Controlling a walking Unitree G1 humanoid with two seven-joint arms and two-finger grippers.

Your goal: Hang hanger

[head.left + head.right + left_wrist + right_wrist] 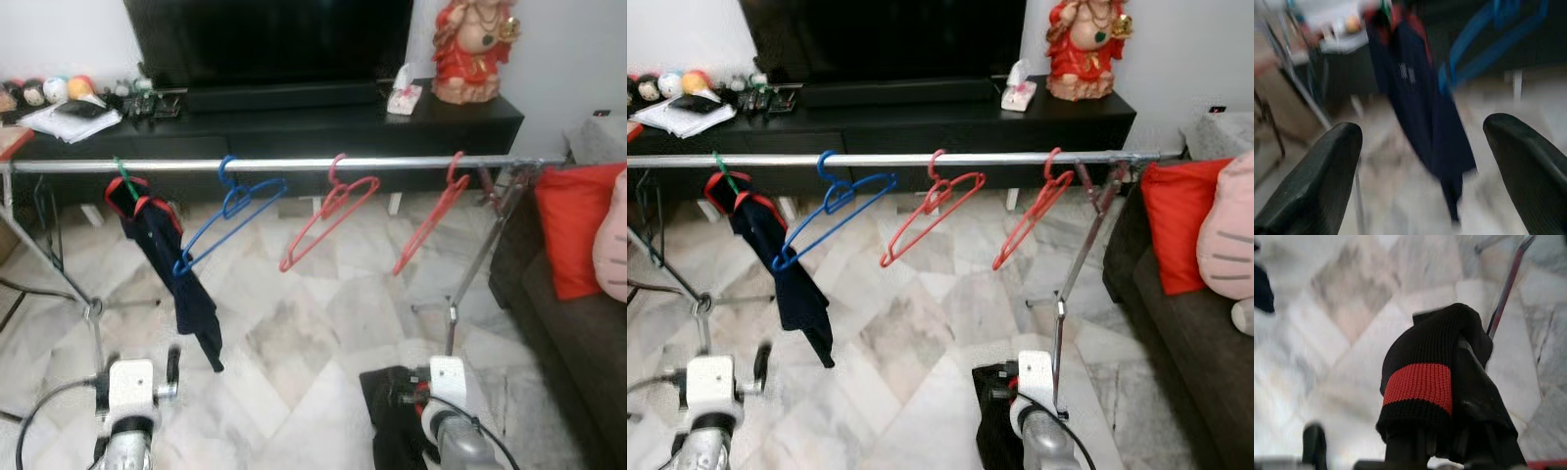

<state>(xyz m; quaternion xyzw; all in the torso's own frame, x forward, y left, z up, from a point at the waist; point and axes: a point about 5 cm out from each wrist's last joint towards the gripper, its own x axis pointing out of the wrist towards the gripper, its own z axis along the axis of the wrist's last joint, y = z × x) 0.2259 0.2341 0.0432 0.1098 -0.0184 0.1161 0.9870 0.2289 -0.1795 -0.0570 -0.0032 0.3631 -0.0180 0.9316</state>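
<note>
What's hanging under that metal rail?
Under the rail hang a green hanger carrying a dark garment, a blue hanger and two red hangers, all empty. The garment covers most of the green hanger.

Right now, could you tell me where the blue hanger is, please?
The blue hanger hangs empty on the metal rail, left of centre in the head views, between the dark garment on the green hanger and the nearer red hanger.
</note>
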